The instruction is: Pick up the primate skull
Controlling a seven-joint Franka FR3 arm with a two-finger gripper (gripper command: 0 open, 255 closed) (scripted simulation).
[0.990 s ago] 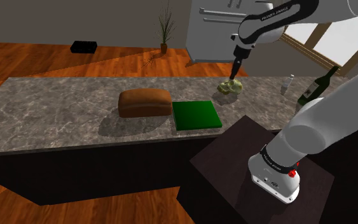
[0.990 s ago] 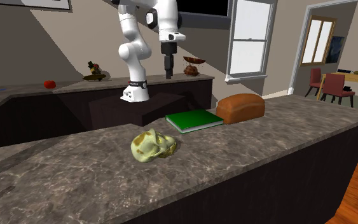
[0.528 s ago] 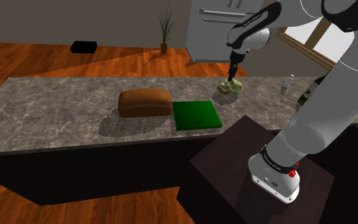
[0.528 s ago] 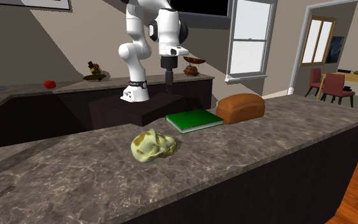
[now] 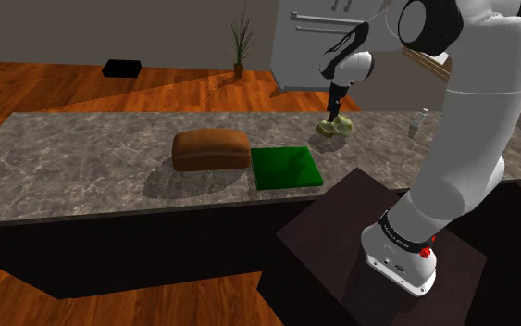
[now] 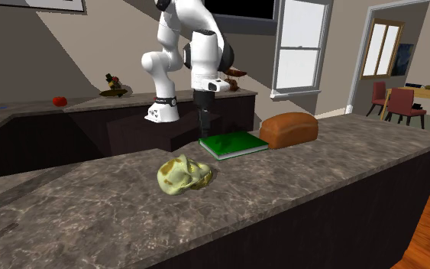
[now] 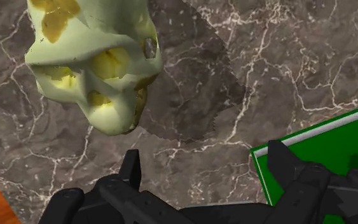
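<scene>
Just ahead of pincer point(image 7: 203, 154), on marble counter point(image 7: 266, 63): pale-green skull point(image 7: 95, 57), untouched; pincer released, w/ nothing in it.

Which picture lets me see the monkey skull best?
The second exterior view: the skull lies whole on the counter, nothing in front. The wrist view shows its face close, top cut off. The shoulder view shows it small, by the gripper.

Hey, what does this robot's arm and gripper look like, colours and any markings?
The arm is built of rounded white segments with dark grey joints. Its white base carries a dark band with small lettering too fine to read, and a red mark. The gripper is all black, with two blocky fingers.
</scene>
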